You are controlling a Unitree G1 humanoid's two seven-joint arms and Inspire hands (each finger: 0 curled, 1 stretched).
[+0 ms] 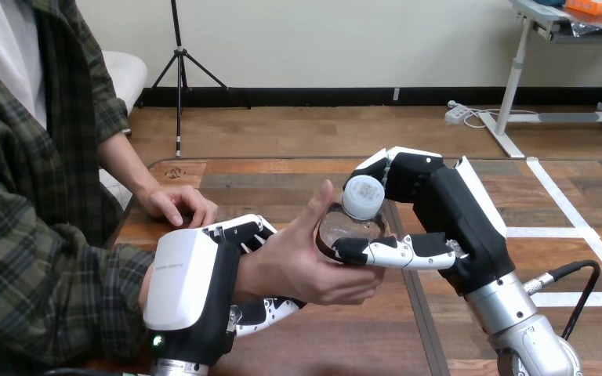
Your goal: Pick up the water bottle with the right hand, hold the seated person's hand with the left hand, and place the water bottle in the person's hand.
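Observation:
A clear water bottle (354,218) with a white cap is held up above the table, resting in the person's open hand (306,262). My right hand (431,211) is shut on the bottle, its fingers and thumb curled round the body from the right. My left hand (204,282) is at the person's wrist, its fingers curled round it from above and below. The person's palm faces up and right, thumb raised beside the bottle cap.
The person's other hand (176,205) lies flat on the wooden table (282,176) at the far left. White tape lines (572,211) mark the table at the right. The person's torso is close along the left edge.

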